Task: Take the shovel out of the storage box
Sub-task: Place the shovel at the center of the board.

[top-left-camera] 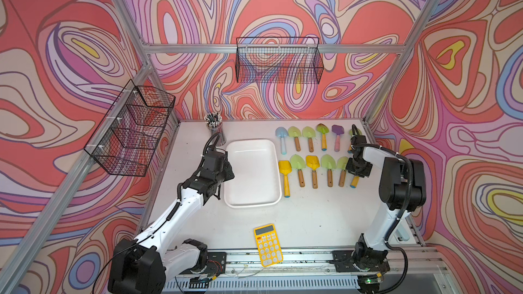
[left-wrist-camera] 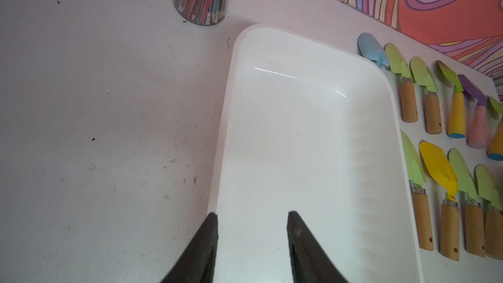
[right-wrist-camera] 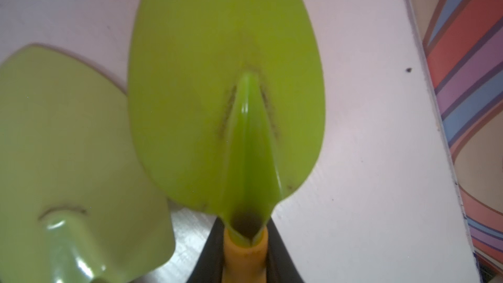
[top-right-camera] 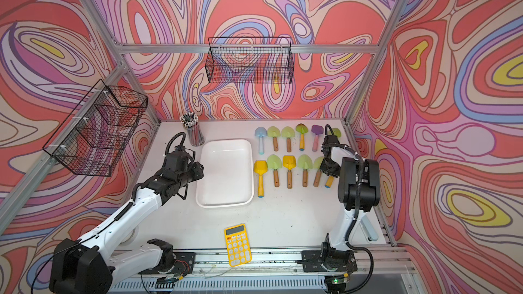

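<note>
Left arm stretches forward, left gripper point(left-wrist-camera: 251, 219) spread astride the left rim of the storage box point(left-wrist-camera: 228, 121). Right arm bends down, right gripper point(right-wrist-camera: 245, 254) pinching the handle of the green shovel point(right-wrist-camera: 226, 77), rightmost in the front row point(top-left-camera: 312, 165), outside the box.

left arm point(top-left-camera: 181, 207) stretched forward, left fingers point(left-wrist-camera: 202, 249) apart; right arm point(top-left-camera: 377, 230) bent, right fingers point(right-wrist-camera: 213, 257) clamped.

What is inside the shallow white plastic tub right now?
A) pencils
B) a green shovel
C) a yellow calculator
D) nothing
D: the shallow white plastic tub shows only its bare white floor in both top views and the left wrist view.
</note>
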Tool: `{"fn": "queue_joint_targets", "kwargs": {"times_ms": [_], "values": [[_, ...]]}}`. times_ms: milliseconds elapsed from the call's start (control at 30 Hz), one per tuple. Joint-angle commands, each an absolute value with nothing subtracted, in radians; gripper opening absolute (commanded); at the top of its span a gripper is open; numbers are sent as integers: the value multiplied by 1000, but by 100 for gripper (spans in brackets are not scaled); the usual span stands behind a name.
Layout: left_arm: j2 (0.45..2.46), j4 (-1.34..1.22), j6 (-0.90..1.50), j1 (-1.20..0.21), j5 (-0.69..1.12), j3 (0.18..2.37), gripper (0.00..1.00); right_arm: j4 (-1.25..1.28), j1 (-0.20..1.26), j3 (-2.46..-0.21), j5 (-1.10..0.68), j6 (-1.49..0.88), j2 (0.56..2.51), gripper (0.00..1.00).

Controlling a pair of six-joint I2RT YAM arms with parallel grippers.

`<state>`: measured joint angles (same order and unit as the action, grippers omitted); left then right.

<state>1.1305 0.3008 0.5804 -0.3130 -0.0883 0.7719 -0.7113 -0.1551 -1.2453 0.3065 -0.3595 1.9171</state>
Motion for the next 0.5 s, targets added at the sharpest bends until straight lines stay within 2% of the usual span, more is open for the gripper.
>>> {"fn": "queue_joint_targets", "kwargs": {"times_ms": [0,67,233,467], "values": [[1126,296,593,-307,-107,751,45,-704,-170,-1264,337,-359,1942,14],[1127,294,593,-307,-108,746,45,-697,-174,-1262,333,-361,1951,17],[1141,290,594,-306,-112,738,45,-688,-176,-1260,320,-367,1954,33],[1186,278,604,-301,-102,740,46,-688,-176,-1252,295,-385,1874,42]]}}
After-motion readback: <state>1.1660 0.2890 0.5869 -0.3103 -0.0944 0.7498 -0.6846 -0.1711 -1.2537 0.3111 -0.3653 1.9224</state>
